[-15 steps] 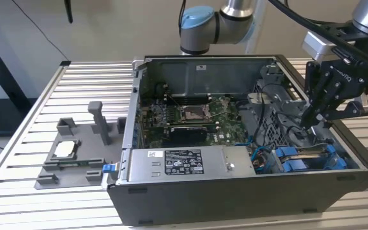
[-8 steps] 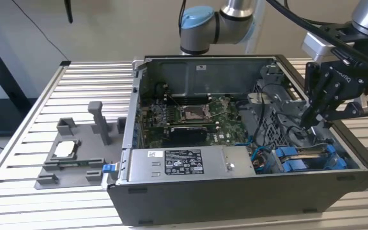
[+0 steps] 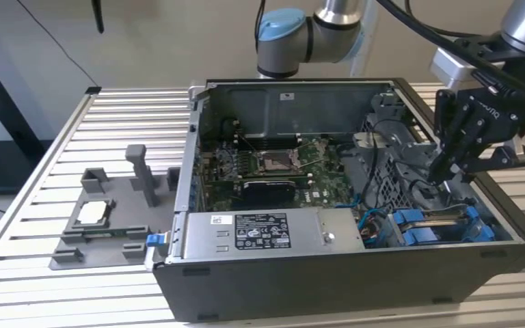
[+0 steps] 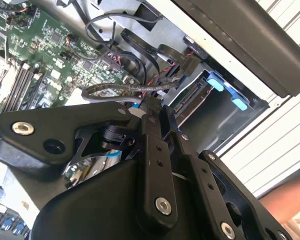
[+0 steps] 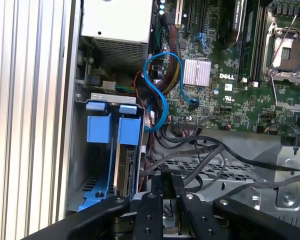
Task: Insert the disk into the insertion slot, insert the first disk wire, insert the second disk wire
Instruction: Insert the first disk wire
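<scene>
Pinched hand [image 5: 170, 176], cables [image 5: 210, 150] near — disk [image 5: 124, 162] in slot [image 5: 110, 96]

A white sticker [image 3: 260, 231] of fine black print and barcodes lies on the grey metal power-supply box [image 3: 335, 229]; white lettering marks the green motherboard [image 5: 230, 100] and the black gripper [image 3: 436, 178].

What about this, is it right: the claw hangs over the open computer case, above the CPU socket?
Not above the CPU socket. In the exterior view, the claw hangs over the open computer case, above the drive cage holding the blue carriers.
</scene>
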Motion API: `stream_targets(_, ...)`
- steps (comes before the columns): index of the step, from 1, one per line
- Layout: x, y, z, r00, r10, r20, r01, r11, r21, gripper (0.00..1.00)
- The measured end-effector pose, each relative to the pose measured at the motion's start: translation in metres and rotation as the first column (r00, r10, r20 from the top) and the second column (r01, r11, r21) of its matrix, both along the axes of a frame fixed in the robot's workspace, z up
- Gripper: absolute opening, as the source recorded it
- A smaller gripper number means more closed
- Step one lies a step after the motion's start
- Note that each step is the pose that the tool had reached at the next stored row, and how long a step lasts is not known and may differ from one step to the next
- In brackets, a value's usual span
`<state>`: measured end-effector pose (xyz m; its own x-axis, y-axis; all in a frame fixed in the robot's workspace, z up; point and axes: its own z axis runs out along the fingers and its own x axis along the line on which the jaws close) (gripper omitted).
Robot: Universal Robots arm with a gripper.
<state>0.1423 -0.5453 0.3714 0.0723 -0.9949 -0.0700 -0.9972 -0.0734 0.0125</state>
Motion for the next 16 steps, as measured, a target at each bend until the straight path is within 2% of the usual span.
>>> stream_targets(9,0.0026,-0.0002,-0.0054,1.0,0.0,-0.0001,0.0,1.0,0.0,0.19)
stream_targets(16,0.0066,-0.0063,-0.0098,1.0,-0.008,-0.0013,0.008,1.0,0.0,0.19)
